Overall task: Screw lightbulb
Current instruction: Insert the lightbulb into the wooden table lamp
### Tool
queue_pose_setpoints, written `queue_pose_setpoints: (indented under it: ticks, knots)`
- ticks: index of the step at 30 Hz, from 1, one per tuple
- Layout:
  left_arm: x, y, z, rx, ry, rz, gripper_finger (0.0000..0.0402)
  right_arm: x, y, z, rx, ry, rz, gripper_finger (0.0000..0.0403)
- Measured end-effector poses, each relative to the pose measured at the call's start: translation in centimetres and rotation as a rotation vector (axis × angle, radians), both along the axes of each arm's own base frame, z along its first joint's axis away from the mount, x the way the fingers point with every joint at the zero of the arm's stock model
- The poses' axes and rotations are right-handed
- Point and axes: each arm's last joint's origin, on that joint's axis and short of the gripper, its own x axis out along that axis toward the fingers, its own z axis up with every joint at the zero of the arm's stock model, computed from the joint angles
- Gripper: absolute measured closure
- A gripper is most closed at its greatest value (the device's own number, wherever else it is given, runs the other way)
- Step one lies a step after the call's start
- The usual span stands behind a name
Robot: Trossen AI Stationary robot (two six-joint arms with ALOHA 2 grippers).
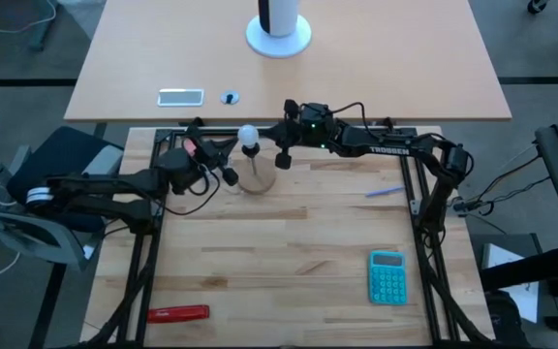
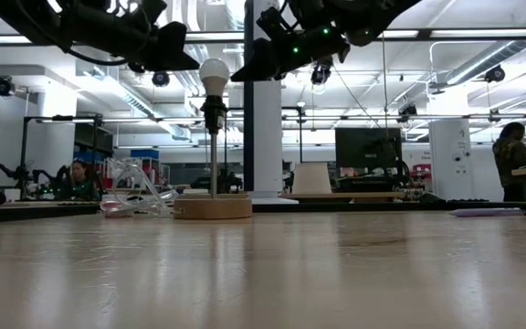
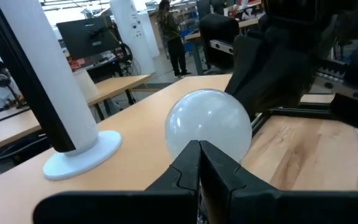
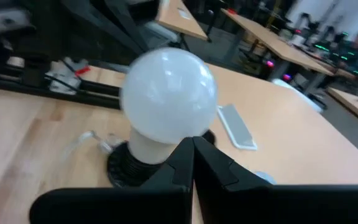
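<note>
step: bulb seated, likely done | lightbulb (image 1: pixel 248 135) upper centre, atop lamp stand (image 1: pixel 257 178) | left end effector (image 1: pixel 229 176), right end effector (image 1: pixel 283 160) closed, empty, flanking | next: retreat both

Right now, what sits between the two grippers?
In the high view, the lightbulb, on its stand over a round wooden base, sits between the shut left gripper and shut right gripper.

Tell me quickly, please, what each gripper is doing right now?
Left gripper: shut, holding nothing, beside the lightbulb.
Right gripper: shut, holding nothing.
</note>
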Motion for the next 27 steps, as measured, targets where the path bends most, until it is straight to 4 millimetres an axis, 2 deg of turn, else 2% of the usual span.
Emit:
queue_pose_setpoints:
  ticks: [14,21,27]
  knots:
    - [0.33,0.29,-0.18,0.003,-0.010,0.037,0.0401,0.07,0.59,-0.29,0.056,0.019,0.102,0.0401]
    - [0.02,0.14,-0.18,-0.015,0.002,0.031,0.0401,-0.29,0.67,-0.23,0.064,0.054,0.069,0.0401]
    - [0.10,-0.25,-0.02,-0.008,0.001,-0.086,0.0401,-0.47,0.16,-0.16,0.030,0.058,0.012,0.0401]
